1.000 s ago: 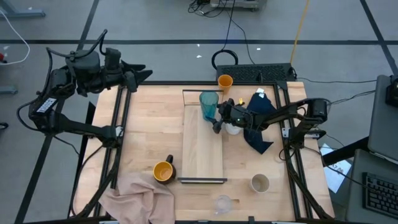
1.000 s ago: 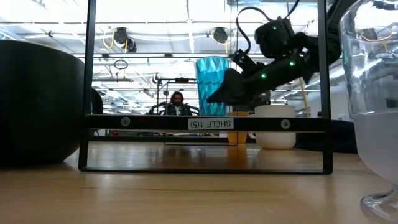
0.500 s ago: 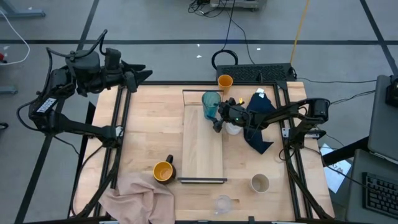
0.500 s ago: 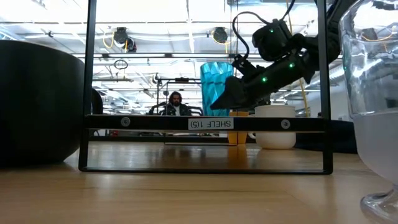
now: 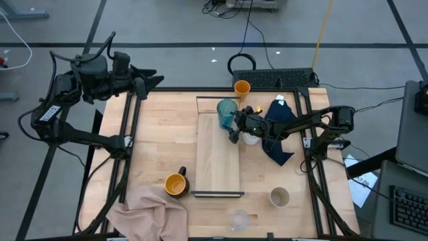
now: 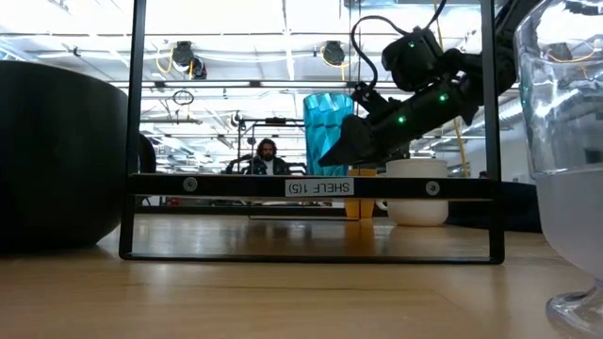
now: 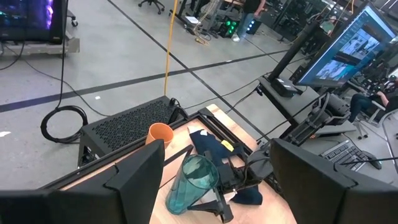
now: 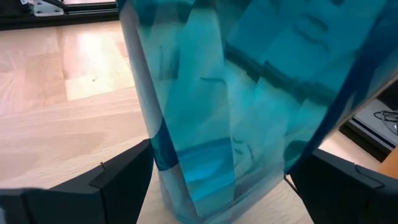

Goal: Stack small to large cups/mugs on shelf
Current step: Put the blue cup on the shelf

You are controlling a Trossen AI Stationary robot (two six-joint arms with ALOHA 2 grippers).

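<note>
The teal tumbler (image 5: 226,112) stands upright at the far end of the pale wooden shelf (image 5: 218,161). My right gripper (image 5: 235,125) reaches in from the table's right and is open around it. Under that arm sits the white mug (image 5: 251,138). The small orange cup (image 5: 242,87) stands beyond the shelf's far end. The dark mug with the yellow inside (image 5: 175,184) is left of the shelf's near end. The beige cup (image 5: 279,197) and the tiny clear glass (image 5: 239,219) are near the front edge. My left gripper (image 5: 148,82) waits open at the far left corner. My right gripper has the tumbler's lower half (image 8: 186,180) between its two fingers (image 8: 118,180), one on each side of the faceted wall. It comes from the table's right, slanting down (image 6: 344,146). The tumbler is upright; I cannot tell whether its base (image 8: 202,208) touches the shelf board.
A dark blue cloth (image 5: 279,150) lies on the table under the right arm. A pink cloth (image 5: 150,211) is bunched at the near left corner. The shelf's near rail (image 6: 318,186) carries a label. Most of the shelf board between tumbler and near rail is bare.
My right gripper has lowered the tumbler a little at the shelf's far end, keeping it upright. It is moving slowly now. The fingers are opening around the tumbler.
</note>
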